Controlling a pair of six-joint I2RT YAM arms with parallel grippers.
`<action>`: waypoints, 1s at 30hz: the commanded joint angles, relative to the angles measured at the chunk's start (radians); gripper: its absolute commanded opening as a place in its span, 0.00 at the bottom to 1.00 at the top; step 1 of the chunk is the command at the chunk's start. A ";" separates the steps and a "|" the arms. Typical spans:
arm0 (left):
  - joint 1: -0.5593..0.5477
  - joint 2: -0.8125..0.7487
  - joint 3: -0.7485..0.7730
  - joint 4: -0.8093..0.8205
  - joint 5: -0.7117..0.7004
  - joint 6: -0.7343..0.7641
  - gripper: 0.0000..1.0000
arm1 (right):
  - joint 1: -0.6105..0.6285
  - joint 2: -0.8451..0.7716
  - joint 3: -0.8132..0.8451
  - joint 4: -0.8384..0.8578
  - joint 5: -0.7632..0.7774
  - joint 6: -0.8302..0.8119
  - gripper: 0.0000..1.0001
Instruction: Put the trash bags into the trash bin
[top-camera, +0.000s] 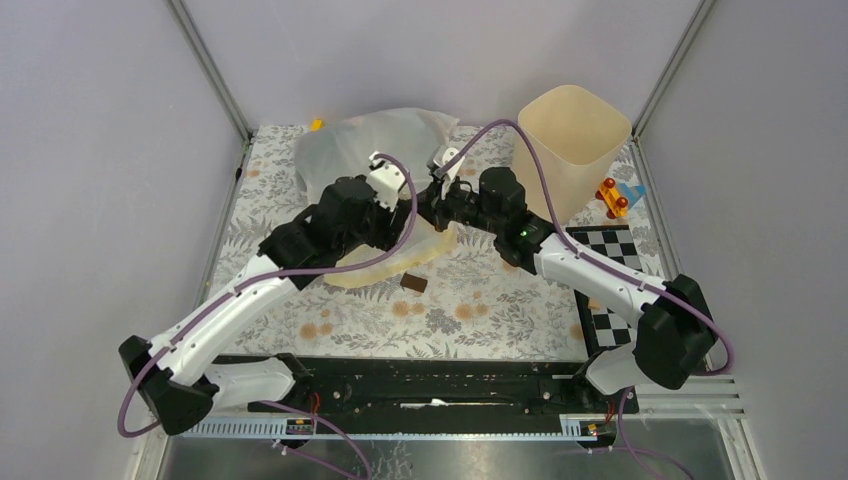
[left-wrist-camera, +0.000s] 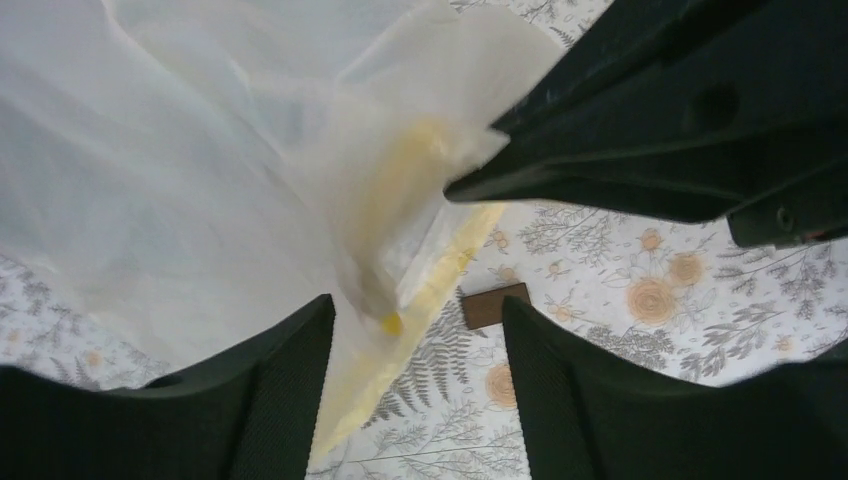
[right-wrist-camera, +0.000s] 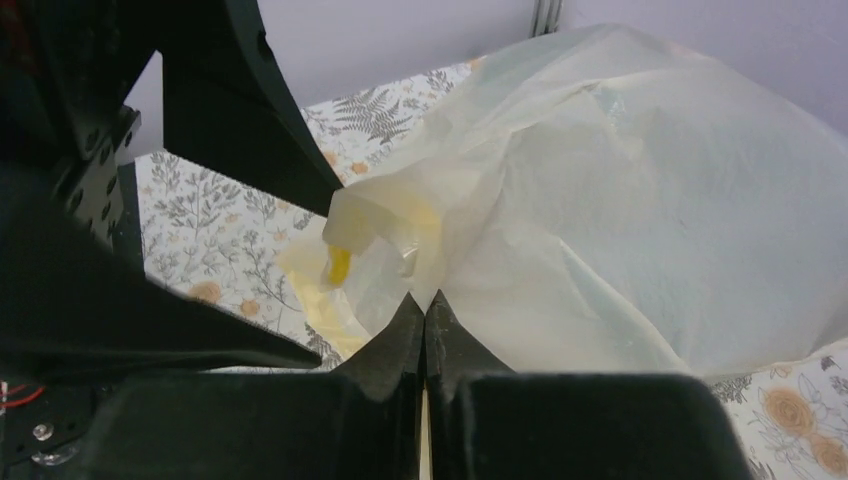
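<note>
The right pincer (right-wrist-camera: 424, 303) is pinching the whitish bag (right-wrist-camera: 640, 210) while the left pincer (left-wrist-camera: 417, 305), spread at its rim, is probably needing to close before carrying it to the bin (top-camera: 590, 150).

The white bag (top-camera: 350, 150) blocks the far left (trash bin (top-camera: 578, 128) mouth open).

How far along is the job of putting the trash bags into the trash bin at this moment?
Done: nothing; the trash bin stands upright, and its visible inside looks bare. In hand: the right end effector is shut on a fold of the whitish bag, the left end effector open around it. Left: everything; no other bag is in view, and nothing is held over the bin.
</note>
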 joint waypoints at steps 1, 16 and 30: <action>-0.001 -0.100 -0.108 0.135 -0.035 -0.013 0.76 | 0.006 0.009 0.065 0.048 -0.024 0.071 0.00; -0.003 -0.161 -0.359 0.546 -0.290 -0.011 0.91 | 0.006 0.020 0.088 0.032 -0.043 0.150 0.00; -0.003 -0.075 -0.047 0.220 -0.080 -0.023 0.00 | 0.006 -0.126 -0.029 -0.015 0.487 0.128 0.15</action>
